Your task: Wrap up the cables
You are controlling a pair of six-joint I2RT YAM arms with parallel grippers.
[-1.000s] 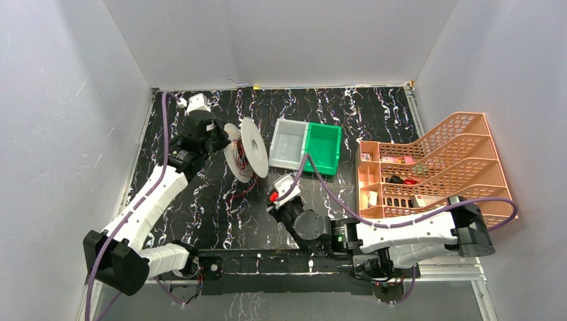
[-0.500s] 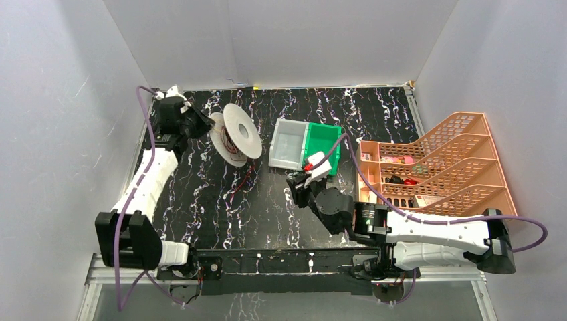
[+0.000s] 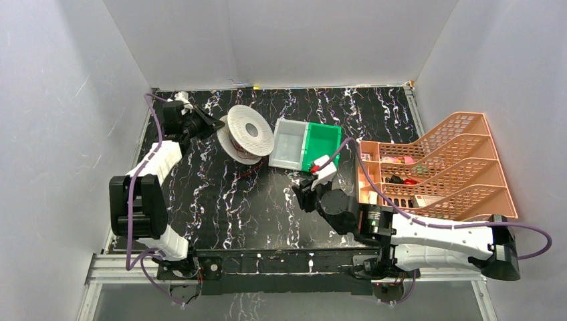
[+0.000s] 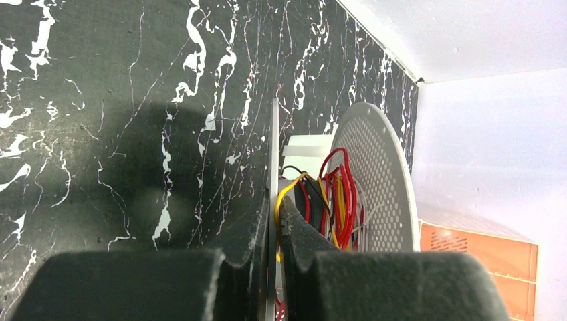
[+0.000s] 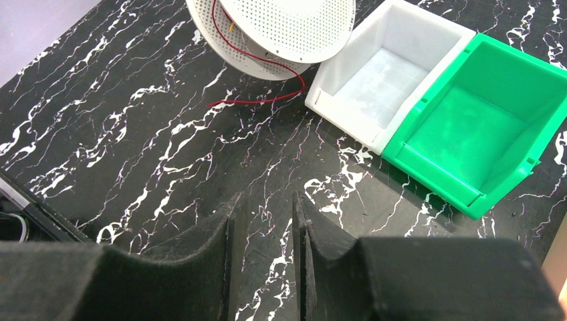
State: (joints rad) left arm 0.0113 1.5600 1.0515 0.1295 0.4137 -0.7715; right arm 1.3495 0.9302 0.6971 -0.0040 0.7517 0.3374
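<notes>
Left end effector (image 4: 273, 207) was clamped on the spool (image 3: 251, 130) flange, seemingly mid-winding; the right end effector (image 5: 264, 200), part-open and empty, seemed needed at the loose red cable (image 5: 254, 101).

No legible text, labels, brands, numbers or signs on anything in view.

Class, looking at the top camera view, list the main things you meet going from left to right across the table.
Left end effector → white spool → white bin → green bin → orange rack.
</notes>
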